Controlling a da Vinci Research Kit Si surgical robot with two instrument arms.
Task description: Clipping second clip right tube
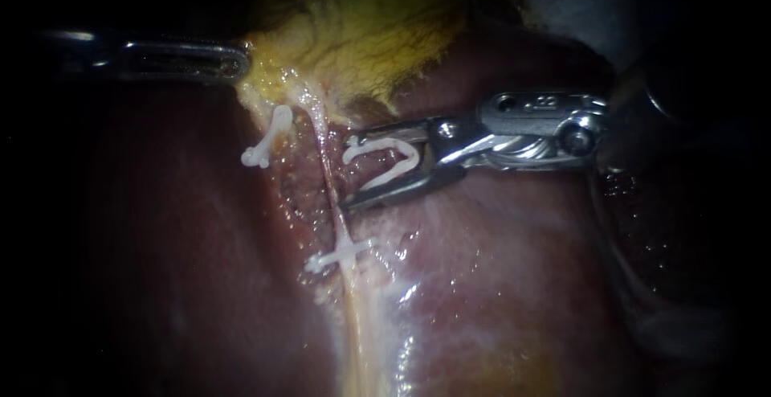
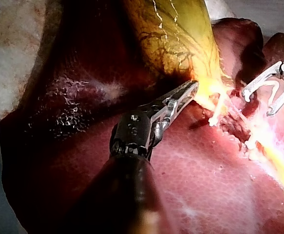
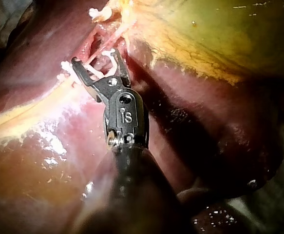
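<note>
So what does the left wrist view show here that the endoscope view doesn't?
Left wrist view only: the dark shaft of the left instrument and the broad, veined body of the gallbladder. Both: the thin tube with the lower clip across it, the left instrument's jaws shut on the gallbladder's edge, and the right instrument holding a loaded clip between its jaws beside the tube.

Yellow-green gallbladder [image 1: 361,35] lies against the dark red liver [image 1: 498,284].

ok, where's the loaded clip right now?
Endoscope view: the loaded clip sits in the right instrument's jaws, just right of the tube, below the gallbladder, above the lower clip crossing it.
</note>
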